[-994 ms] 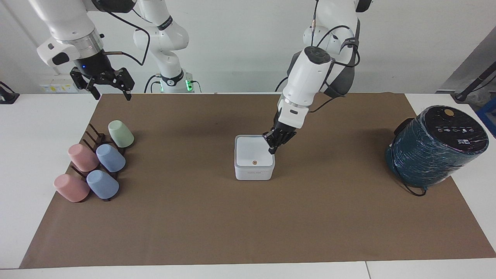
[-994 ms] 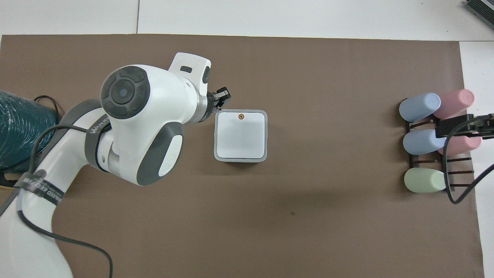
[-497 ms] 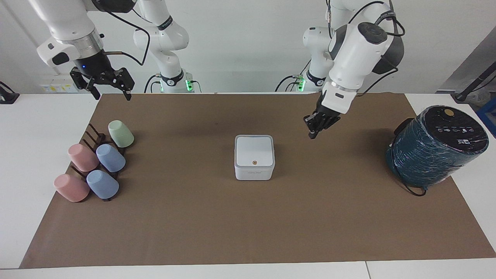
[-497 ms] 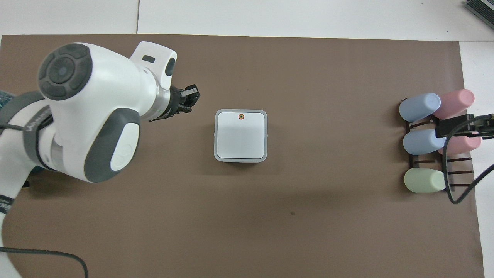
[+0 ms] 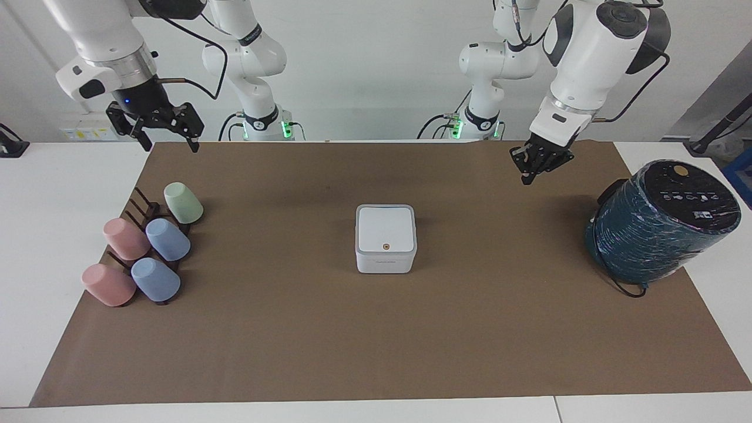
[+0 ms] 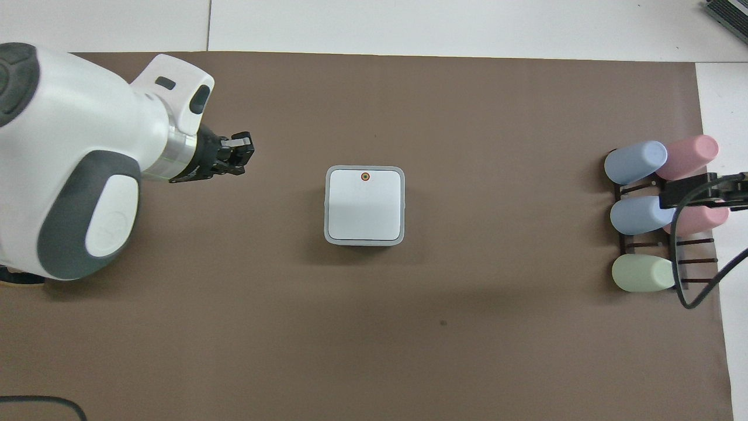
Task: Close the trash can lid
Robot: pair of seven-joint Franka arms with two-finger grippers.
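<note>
your trash can (image 5: pixel 385 247) sits mid-mat | lid (image 5: pixel 385 230) flat down on it, contents hidden | left gripper (image 5: pixel 536 166) pinched narrow, holding nothing, raised over mat | right gripper (image 5: pixel 166 136) spread wide, waiting near cup rack (image 5: pixel 143 215)

In the facing view, the trash can (image 5: pixel 385 239) sits at the frame's centre on the mat (image 5: pixel 376 329) that covers the desk (image 5: pixel 47 194), its lid (image 5: pixel 385 229) flat on top. The rack (image 5: pixel 144 214) with 5 cups (image 5: pixel 167 239) lies at the left. The appliance (image 5: pixel 661 222) stands at the right edge.
</note>
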